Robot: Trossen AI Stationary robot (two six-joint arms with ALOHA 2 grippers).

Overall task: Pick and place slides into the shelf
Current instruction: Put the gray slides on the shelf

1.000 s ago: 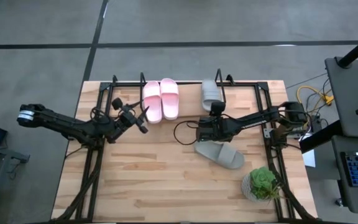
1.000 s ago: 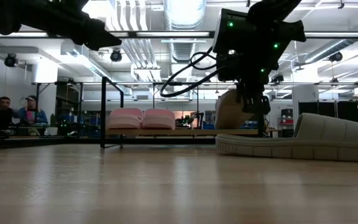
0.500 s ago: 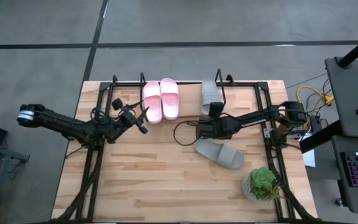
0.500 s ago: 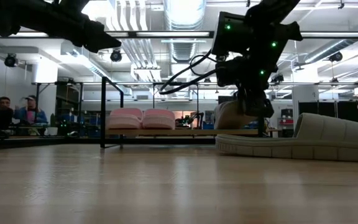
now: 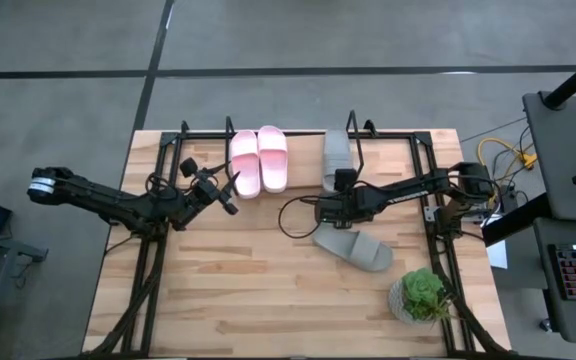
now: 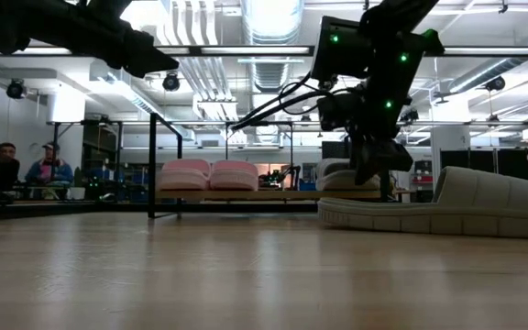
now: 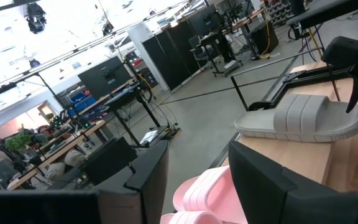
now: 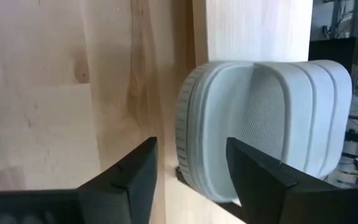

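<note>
On shelf point(image 5: 357, 148) at table's far edge: 3 slides point(image 5: 259, 158) in; 4th, grey slide point(image 5: 354, 247), left. Right gripper point(image 5: 340, 181) fingers apart; left gripper point(image 5: 230, 197) apart.

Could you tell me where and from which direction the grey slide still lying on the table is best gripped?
Grip the grey slide on the table across its wide strap, coming straight down from above. It lies flat, sole down and askew, nothing touching it, so the raised strap is the easiest part for fingers to close on. The right gripper is nearest, at the shelf; the plant stands clear.
</note>
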